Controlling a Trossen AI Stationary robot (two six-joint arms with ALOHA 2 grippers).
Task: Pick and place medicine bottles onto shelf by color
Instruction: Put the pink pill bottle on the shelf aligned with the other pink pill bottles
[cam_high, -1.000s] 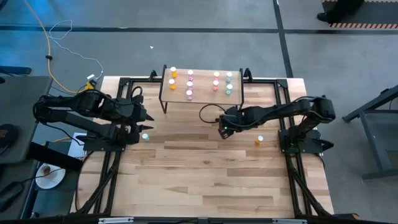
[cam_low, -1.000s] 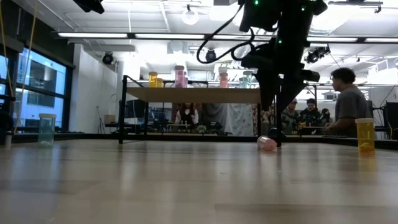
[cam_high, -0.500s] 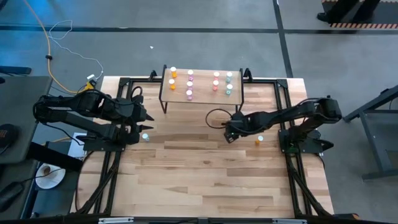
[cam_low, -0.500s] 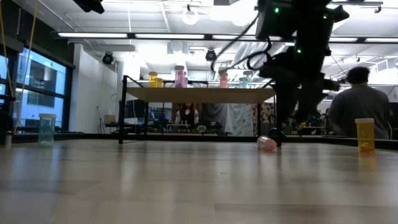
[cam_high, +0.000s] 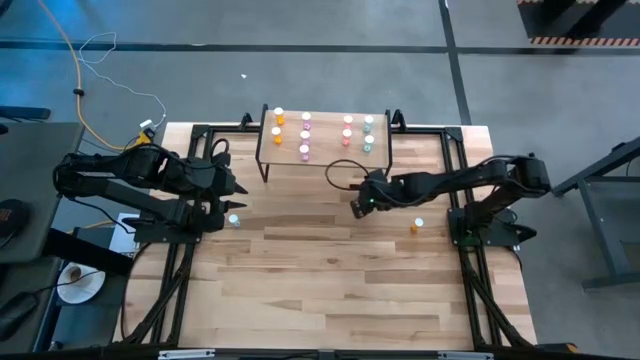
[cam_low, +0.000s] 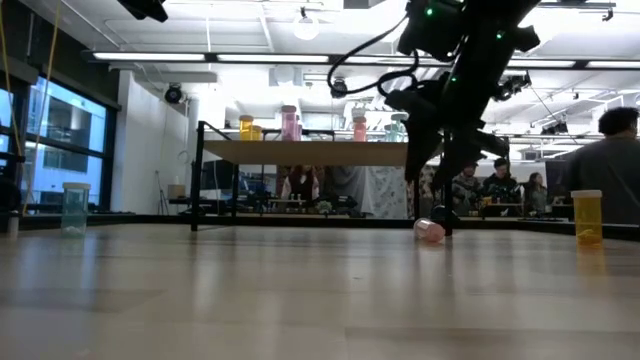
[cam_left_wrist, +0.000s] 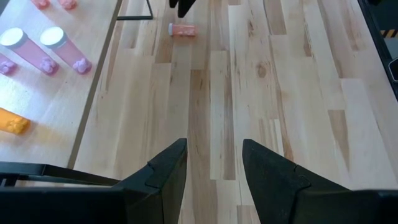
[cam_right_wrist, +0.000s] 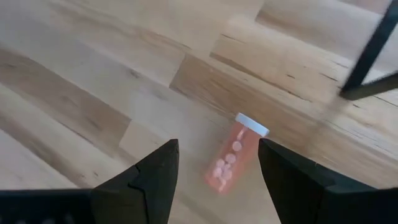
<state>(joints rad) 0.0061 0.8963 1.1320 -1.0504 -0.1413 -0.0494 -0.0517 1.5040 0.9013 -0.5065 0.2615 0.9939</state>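
Observation:
The shelf (cam_high: 322, 140) stands at the table's far middle with several orange, pink, red and teal bottles upright on it. A pink bottle (cam_right_wrist: 233, 160) lies on its side on the table near the shelf's right leg; it also shows in the low view (cam_low: 429, 231) and the left wrist view (cam_left_wrist: 182, 30). My right gripper (cam_high: 356, 208) is open and hovers above it (cam_right_wrist: 217, 144), clear of it. A teal bottle (cam_high: 234, 219) stands upright near my left gripper (cam_high: 236, 190), which is open and empty (cam_left_wrist: 214, 168). An orange bottle (cam_high: 417, 226) stands upright at the right.
Black frame rails (cam_high: 455, 170) run along the table's sides by the arm bases. The shelf's thin black legs (cam_low: 196, 180) stand on the table. People (cam_low: 610, 160) are in the room beyond the far edge. Bare tabletop (cam_high: 330, 280) fills the near half.
My right gripper has swung a little toward the table's right edge and then back toward the left, staying above the table. The pink bottle has stayed lying where it was.

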